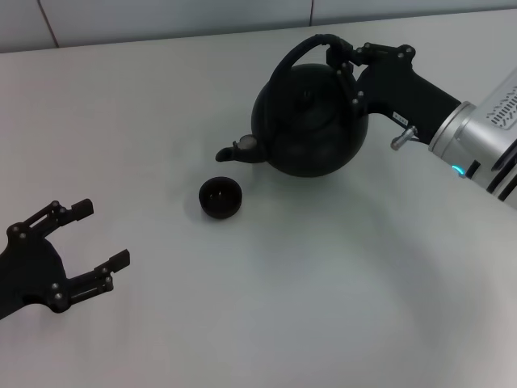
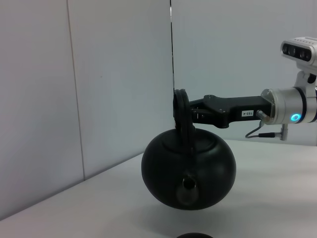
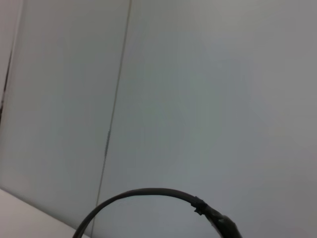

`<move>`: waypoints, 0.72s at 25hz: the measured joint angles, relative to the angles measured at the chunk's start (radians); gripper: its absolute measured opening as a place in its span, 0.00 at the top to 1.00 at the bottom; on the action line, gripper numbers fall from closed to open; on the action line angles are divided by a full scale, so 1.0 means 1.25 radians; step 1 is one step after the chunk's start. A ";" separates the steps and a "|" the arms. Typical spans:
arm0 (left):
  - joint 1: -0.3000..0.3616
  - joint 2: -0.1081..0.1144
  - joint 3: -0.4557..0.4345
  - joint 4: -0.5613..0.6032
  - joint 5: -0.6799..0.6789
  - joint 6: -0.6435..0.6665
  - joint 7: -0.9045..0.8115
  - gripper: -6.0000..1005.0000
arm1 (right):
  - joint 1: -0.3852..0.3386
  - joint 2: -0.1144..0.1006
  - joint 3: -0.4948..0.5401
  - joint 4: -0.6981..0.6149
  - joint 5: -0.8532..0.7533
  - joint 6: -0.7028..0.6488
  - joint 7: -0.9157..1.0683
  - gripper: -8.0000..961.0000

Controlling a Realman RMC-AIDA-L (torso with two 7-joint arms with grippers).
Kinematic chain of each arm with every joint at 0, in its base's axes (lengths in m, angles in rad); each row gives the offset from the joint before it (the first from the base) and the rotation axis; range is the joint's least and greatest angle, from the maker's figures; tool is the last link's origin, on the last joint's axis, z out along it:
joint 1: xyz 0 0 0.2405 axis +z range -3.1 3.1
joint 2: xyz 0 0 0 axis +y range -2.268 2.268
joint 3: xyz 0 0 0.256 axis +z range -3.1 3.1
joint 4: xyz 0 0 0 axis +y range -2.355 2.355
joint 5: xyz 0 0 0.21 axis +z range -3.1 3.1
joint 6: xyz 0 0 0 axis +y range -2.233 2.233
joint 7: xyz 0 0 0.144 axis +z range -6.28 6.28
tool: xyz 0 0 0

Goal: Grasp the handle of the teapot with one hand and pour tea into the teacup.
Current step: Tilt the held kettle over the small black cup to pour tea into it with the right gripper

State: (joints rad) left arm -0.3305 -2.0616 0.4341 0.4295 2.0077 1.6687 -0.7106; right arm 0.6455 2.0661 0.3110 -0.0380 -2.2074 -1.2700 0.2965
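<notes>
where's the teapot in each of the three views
Head view: the teapot is right of centre, spout toward the teacup, held at the handle by the right end effector.
Left wrist view: centre, lifted off the table.
Right wrist view: only the handle's arc shows.
Shared landmark: the handle.

The right gripper (image 1: pixel 346 58) is clamped on the handle (image 1: pixel 300 52) of the teapot (image 1: pixel 308 121), whose spout points toward the teacup (image 1: pixel 220 198) on the white table (image 1: pixel 323 307). The cup sits just beside the spout's tip. The left gripper (image 1: pixel 97 236) rests with fingers spread, well apart from both.
</notes>
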 joint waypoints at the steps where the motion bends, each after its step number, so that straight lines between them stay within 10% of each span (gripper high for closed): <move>1: 0.000 0.000 0.000 0.000 0.000 0.000 0.000 0.14 | 0.004 0.000 -0.005 -0.003 -0.001 0.000 -0.015 0.90; 18: -0.006 0.000 0.000 -0.010 0.000 -0.005 0.003 0.14 | 0.022 0.005 -0.045 -0.030 -0.001 -0.001 -0.102 0.90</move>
State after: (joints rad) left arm -0.3379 -2.0616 0.4341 0.4172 2.0080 1.6624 -0.7072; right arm 0.6731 2.0725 0.2544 -0.0751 -2.2090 -1.2717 0.1687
